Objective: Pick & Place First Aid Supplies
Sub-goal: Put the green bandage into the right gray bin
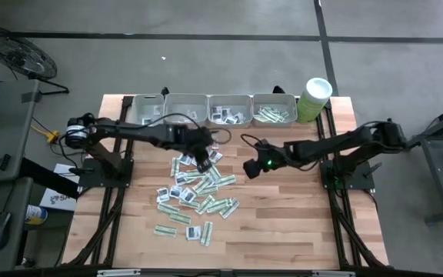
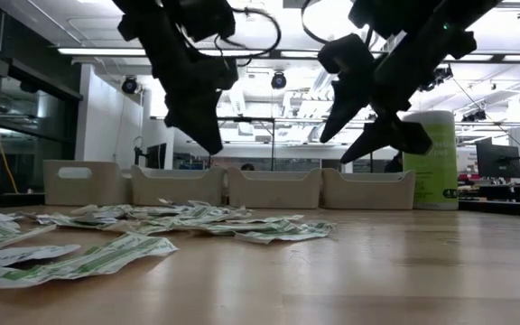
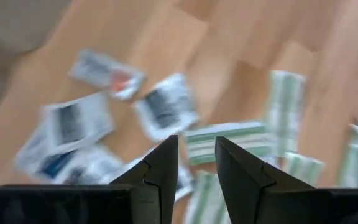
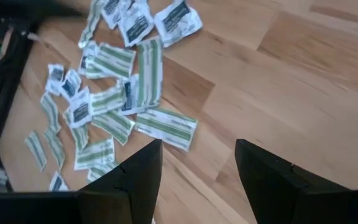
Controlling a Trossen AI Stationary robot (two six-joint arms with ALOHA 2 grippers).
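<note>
Both grippers hang above the wooden table, arms reaching inward: the right gripper, fingers wide and empty, sits at three o'clock of the first aid sachets; the left gripper, fingers narrowly parted and empty, hovers over the pile's twelve o'clock edge.

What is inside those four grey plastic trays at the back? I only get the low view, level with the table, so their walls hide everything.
Observer: From above, the grey tray beside the pale green tub holds narrow green-white strips.
Operator: And the tray next to that one?
Observer: It holds squarish white sachets with dark marks.
Operator: Is the gripper on my left carrying anything?
Observer: No. Its wrist view shows the left gripper open, with nothing between its fingers.
</note>
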